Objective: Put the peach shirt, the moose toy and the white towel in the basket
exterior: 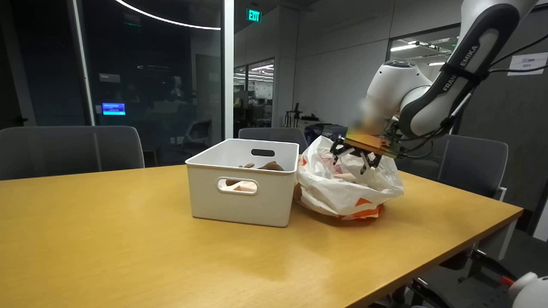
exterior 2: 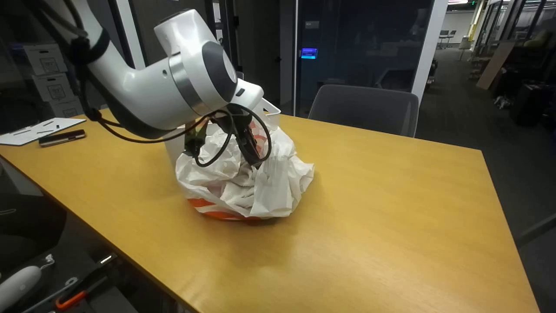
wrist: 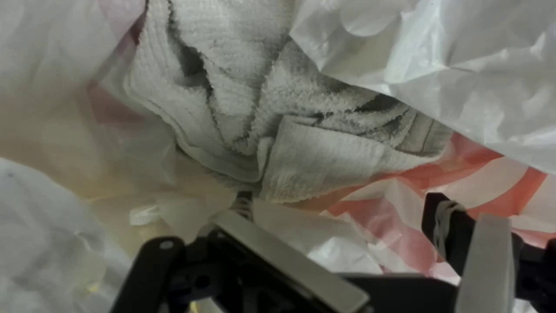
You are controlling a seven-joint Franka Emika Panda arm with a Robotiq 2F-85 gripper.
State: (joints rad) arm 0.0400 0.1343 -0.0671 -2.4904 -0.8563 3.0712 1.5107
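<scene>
Fingers wide apart over the mouth of a white plastic bag, w/ bag film showing in the gap btwn them. White towel lies in the bag, bunched in folds, partly under a flap of film; in the wrist view 1 fingertip is v. close to its hem, can't tell if touching. White basket stands upright on the desk, just beside the bag; contact unclear. In the basket: a brown toy, just its top showing over the rim, can't tell if moose, & peach cloth seen thru the handle slot.

Edges & room: in an exterior view the far edge runs behind basket & bag, a grey chair rising beyond it. Wide stretch of desk top on the near side of both, & another on the basket's side away from the bag. From bag to far corner bare top shows all the way; ditto from bag to the side edge starting at that corner. Arm bends down over the bag, taking up the space above it. White sheet & a dark flat thing lie by the near edge, well apart from the bag.
</scene>
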